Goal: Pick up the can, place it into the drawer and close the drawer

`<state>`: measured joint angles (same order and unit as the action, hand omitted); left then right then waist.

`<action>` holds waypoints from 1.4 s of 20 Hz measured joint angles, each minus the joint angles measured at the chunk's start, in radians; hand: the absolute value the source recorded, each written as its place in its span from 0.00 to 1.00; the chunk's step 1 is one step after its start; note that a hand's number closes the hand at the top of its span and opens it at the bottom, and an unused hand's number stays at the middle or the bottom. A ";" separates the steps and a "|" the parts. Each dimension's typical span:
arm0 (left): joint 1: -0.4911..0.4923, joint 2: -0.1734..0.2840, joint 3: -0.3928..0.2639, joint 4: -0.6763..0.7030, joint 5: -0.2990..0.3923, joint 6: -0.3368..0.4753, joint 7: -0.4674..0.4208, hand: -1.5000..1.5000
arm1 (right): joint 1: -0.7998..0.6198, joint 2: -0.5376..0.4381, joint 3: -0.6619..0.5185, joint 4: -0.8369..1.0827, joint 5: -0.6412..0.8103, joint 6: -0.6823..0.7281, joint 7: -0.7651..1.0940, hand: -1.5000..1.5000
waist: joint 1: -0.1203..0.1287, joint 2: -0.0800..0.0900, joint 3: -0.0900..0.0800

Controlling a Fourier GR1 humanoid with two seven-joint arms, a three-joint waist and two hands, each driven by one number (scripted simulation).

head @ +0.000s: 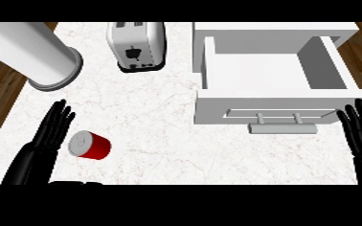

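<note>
A red can [90, 145] with a silver lid stands upright on the white marble counter at the lower left. My left hand [44, 136] is just left of it, fingers straight and pointing up, not touching the can. The white drawer [272, 106] stands pulled open at the right, its inside bare, with a grey bar handle [283, 128] on its front. My right hand [351, 129] shows at the right edge beside the drawer's front corner, fingers straight and upward.
A white toaster [138, 45] stands at the back centre. A large white cylinder [39, 57] with a grey rim stands at the back left. Wooden floor shows past the counter's left edge [10, 84].
</note>
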<state>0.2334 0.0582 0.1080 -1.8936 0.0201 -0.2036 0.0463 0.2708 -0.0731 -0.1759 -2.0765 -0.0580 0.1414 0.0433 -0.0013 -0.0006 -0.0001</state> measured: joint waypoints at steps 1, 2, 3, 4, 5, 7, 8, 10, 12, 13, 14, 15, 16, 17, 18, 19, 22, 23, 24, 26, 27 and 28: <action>0.012 -0.006 -0.001 0.011 -0.010 0.002 -0.021 0.00 | 0.005 -0.001 -0.007 0.002 -0.003 0.006 -0.003 0.00 | 0.000 0.000 0.000; 0.016 -0.002 0.011 0.020 -0.009 0.001 -0.035 0.00 | 0.005 -0.003 -0.019 0.017 -0.012 0.015 -0.017 0.00 | 0.000 0.000 0.000; 0.018 0.000 0.019 0.040 -0.010 -0.002 -0.055 0.00 | 0.000 -0.003 -0.018 0.024 -0.009 0.018 -0.015 0.00 | 0.001 0.000 0.000; 0.027 -0.001 0.020 0.047 -0.016 -0.004 -0.070 0.00 | -0.007 0.001 -0.017 0.027 -0.003 0.015 -0.014 0.00 | 0.001 0.000 0.000; 0.021 0.003 0.031 0.072 -0.013 -0.008 -0.085 0.00 | -0.025 -0.001 -0.018 0.029 -0.002 0.010 0.003 0.00 | 0.001 0.000 0.000; 0.018 0.010 0.046 0.111 -0.013 -0.017 -0.116 0.00 | -0.028 -0.001 -0.025 0.044 0.001 0.019 -0.009 0.00 | 0.001 0.000 0.000; 0.006 0.017 0.060 0.148 -0.010 -0.022 -0.137 0.00 | -0.026 0.002 -0.021 0.037 0.005 0.019 -0.007 0.00 | 0.001 0.000 0.000; 0.009 0.023 0.071 0.180 -0.013 -0.032 -0.168 0.00 | -0.023 0.005 -0.028 0.032 0.001 0.026 -0.013 0.00 | 0.001 0.000 0.000; 0.000 0.035 0.089 0.218 -0.013 -0.040 -0.190 0.00 | -0.036 0.005 -0.036 0.053 -0.003 0.032 -0.027 0.00 | 0.001 0.000 0.000; 0.000 0.033 0.088 0.231 -0.020 -0.040 -0.205 0.00 | -0.047 0.005 -0.035 0.054 -0.002 0.030 -0.016 0.00 | 0.001 0.000 0.000; -0.009 0.040 0.097 0.256 -0.021 -0.042 -0.218 0.00 | -0.045 0.011 -0.029 0.073 0.009 0.033 -0.036 0.00 | 0.001 0.000 0.000; -0.004 0.049 0.108 0.270 -0.016 -0.054 -0.235 0.00 | -0.038 0.015 -0.028 0.068 0.011 0.035 -0.040 0.00 | 0.001 0.000 0.000; 0.000 0.050 0.111 0.289 -0.025 -0.056 -0.259 0.00 | -0.036 0.013 -0.034 0.070 0.007 0.040 -0.048 0.00 | 0.001 0.000 0.000; 0.005 0.046 0.108 0.304 -0.034 -0.054 -0.278 0.00 | -0.045 0.011 -0.041 0.072 0.006 0.038 -0.041 0.00 | 0.001 0.000 0.000; 0.001 0.043 0.107 0.313 -0.041 -0.049 -0.279 0.00 | -0.037 0.018 -0.036 0.064 0.010 0.037 -0.039 0.00 | 0.001 0.000 0.000; 0.000 0.049 0.111 0.316 -0.037 -0.058 -0.281 0.00 | -0.030 0.023 -0.032 0.057 0.016 0.039 -0.042 0.00 | 0.001 0.000 0.000; -0.013 0.071 0.137 0.408 -0.038 -0.080 -0.345 0.00 | -0.016 0.020 -0.047 0.027 0.000 0.048 -0.028 0.00 | -0.001 0.000 0.000; -0.024 0.077 0.142 0.426 -0.035 -0.085 -0.350 0.00 | -0.024 0.018 -0.048 0.021 -0.001 0.047 -0.015 0.00 | -0.001 0.000 0.000; -0.024 0.071 0.140 0.440 -0.043 -0.079 -0.363 0.00 | -0.035 0.021 -0.041 0.015 0.006 0.040 0.002 0.00 | 0.000 0.000 0.000; -0.034 0.080 0.149 0.480 -0.043 -0.085 -0.387 0.00 | -0.030 0.034 -0.026 0.035 0.025 0.030 -0.026 0.00 | 0.000 0.000 0.000; -0.033 0.089 0.156 0.478 -0.036 -0.096 -0.381 0.00 | -0.029 0.041 -0.020 0.033 0.036 0.024 -0.030 0.00 | 0.000 0.000 0.000; -0.044 0.092 0.160 0.495 -0.035 -0.097 -0.384 0.00 | -0.031 0.040 -0.024 0.033 0.033 0.026 -0.028 0.00 | 0.000 0.000 0.000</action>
<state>0.1889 0.1505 0.2677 -1.3981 -0.0148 -0.3004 -0.3372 0.2398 -0.0332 -0.1997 -2.0433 -0.0250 0.1676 0.0155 -0.0010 -0.0004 -0.0001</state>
